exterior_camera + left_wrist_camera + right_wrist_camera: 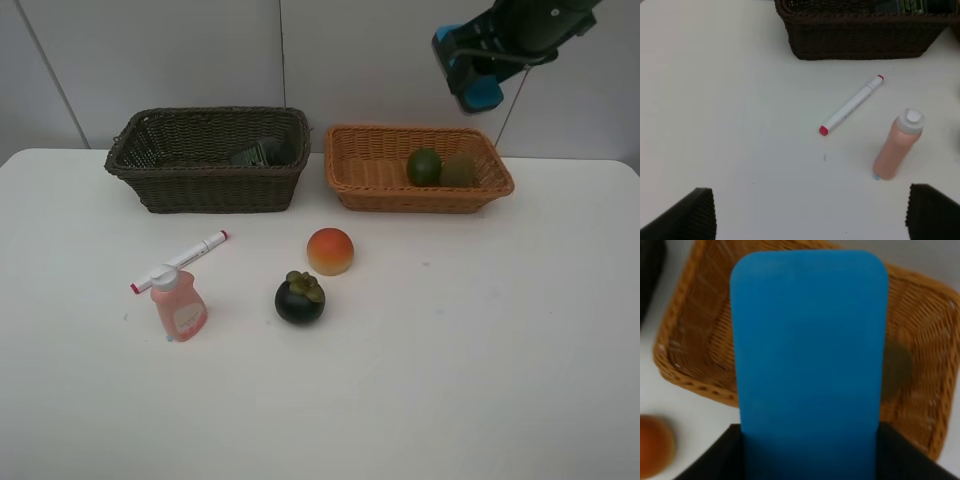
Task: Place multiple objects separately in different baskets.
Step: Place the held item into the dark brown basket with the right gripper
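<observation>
- R gripper (492,45), upper right of ext. view: pinching blue flat block (807,365), held high over tan basket (420,200).
- L gripper (810,215): jaws spread wide, empty, on near side of marker (852,104) & pink bottle (899,145).
- Tan basket: 2 items, green fruit (424,167), kiwi (459,170).
- Dark basket (205,190), upper left: 1 grey bottle (262,153).
- Table (480,380), centre: peach (330,250), mangosteen (300,297).
- Step: block aloft, not yet dropped.
- Next, prob.: tan holds fruit only, so the block likely goes in the dark basket; carry across, lower inside rim, let go.
</observation>
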{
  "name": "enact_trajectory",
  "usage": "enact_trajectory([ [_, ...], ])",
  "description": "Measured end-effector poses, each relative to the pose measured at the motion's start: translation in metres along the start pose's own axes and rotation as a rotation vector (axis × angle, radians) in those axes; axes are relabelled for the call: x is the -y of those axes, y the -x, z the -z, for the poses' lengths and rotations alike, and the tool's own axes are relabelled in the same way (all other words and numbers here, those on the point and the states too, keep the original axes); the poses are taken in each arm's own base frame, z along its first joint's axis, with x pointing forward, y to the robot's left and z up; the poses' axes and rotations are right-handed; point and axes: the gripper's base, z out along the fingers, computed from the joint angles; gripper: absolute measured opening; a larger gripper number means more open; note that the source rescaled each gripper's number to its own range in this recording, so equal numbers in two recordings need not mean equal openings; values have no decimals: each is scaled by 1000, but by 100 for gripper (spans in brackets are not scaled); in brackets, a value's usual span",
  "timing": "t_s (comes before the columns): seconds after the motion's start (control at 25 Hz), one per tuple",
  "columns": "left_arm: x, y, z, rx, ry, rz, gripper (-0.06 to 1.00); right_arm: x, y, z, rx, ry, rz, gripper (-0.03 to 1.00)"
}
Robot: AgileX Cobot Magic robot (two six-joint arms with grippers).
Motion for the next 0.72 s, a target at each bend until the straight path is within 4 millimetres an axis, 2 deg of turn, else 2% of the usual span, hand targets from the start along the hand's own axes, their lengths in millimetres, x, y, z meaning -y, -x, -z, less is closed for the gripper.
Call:
enact_trajectory([
  [0.2,0,0,0,0,0,0,99,-41,24,-9,53,62,83,29],
  [0.56,0,0,0,0,0,0,99,-101,57,-46,91,153,160,29],
  [0.72,0,0,0,0,0,0,99,-120,68,-66,134,194,157,29],
])
